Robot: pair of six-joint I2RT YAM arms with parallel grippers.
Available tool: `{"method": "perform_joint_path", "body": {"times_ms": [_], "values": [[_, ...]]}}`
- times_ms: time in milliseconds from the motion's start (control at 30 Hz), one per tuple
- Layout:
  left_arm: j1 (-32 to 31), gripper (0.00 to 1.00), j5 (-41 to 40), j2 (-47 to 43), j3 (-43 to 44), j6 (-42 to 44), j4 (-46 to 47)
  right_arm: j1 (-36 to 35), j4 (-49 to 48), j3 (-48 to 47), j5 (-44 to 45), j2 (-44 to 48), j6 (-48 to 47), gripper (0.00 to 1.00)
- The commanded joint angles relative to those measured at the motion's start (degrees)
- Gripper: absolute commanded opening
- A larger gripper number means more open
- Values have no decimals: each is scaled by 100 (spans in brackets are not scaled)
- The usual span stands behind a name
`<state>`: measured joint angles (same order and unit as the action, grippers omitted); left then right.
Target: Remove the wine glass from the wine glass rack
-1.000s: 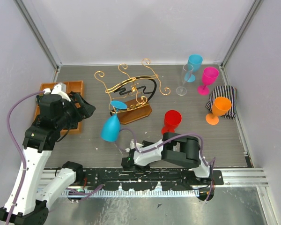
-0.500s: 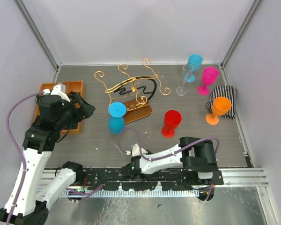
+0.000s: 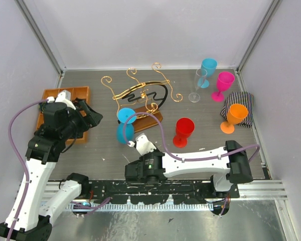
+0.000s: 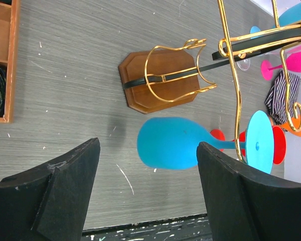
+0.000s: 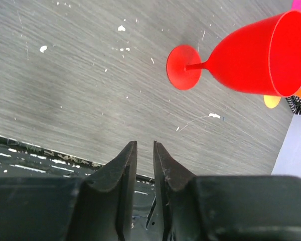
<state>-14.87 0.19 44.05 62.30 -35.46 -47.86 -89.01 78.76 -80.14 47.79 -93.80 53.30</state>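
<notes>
The turquoise plastic wine glass hangs by its foot from the gold wire rack, mid-frame in the top view; left fingers spread apart, right fingers slightly apart.

Worktop: grey wood-grain, flecked with white marks. Walls: plain pale lilac panels on three sides. Corner posts: bare aluminium. Near edge: aluminium rail. Lighting: even, soft shadows.
</notes>
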Motion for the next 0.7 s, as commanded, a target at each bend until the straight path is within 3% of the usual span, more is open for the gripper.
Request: {"method": "perform_joint_path", "body": {"times_ms": [0,233,467,667], "values": [[24,84,20,-48,-54,-76,188,71,-461,-274,455,527,-186,29],[24,84,61,-21,-72,-143,208,978,-3270,506,-438,2243,-1395,29],[24,84,61,-18,-80,-178,215,2072,-4478,538,-1867,2433,-1722,29],[27,84,44,37,7,-163,171,2995,-5623,836,-3454,2374,-1428,29]]}}
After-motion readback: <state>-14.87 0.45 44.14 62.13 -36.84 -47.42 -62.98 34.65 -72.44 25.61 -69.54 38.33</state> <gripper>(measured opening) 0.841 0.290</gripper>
